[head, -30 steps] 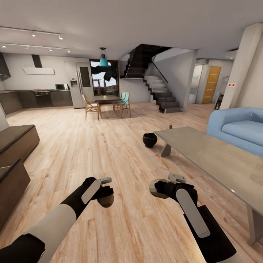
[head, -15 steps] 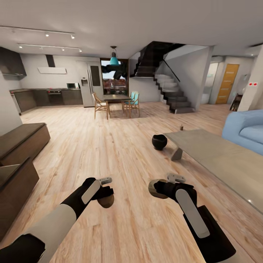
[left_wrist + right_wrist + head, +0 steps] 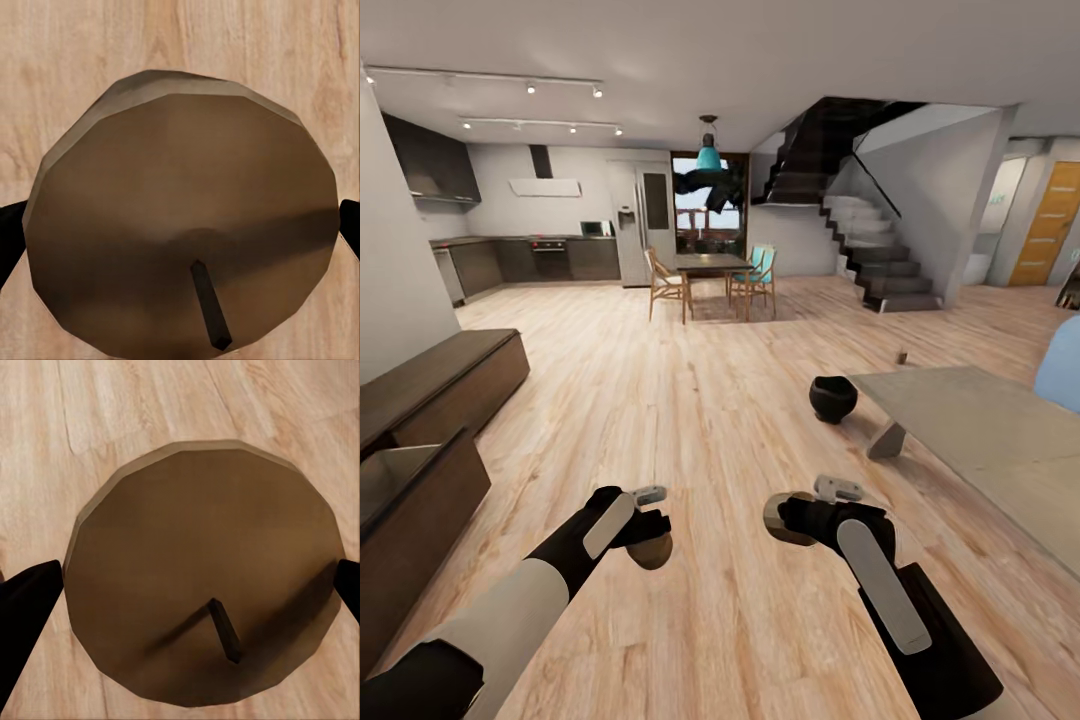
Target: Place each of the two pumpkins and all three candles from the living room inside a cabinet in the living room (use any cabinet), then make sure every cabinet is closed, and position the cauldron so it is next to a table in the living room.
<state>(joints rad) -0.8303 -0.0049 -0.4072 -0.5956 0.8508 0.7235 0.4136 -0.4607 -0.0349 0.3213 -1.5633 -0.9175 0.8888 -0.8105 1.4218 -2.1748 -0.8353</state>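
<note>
**Two candles carried toward the open cabinet**

A candle [image 3: 180, 210] is clamped in the left gripper [image 3: 648, 522], its wick end turned to the left wrist camera and a dark finger seen at each side of the disc. A second candle [image 3: 202, 574] is gripped likewise in the right gripper [image 3: 800, 515], finger tips seen at both flanks. In the head view both are held low over the wooden floor [image 3: 690, 420], in front of the robot. The cabinet [image 3: 430, 440] is seen to the left of the left gripper, one pale-lined drawer [image 3: 395, 475] standing open at its near end. The cauldron [image 3: 832, 398] is seen beyond the right gripper, on the floor just beside the corner of the grey table [image 3: 990, 440]. A small dark object [image 3: 903, 357], too small to identify, stands on the floor beyond the far end of that table.

The candles are judged light, stiff and smooth-walled, hence liable to slip or rotate under a weak pinch. A hold across the round side wall, at mid-height, is judged best; the thin wick is not to be used as a hold
</note>
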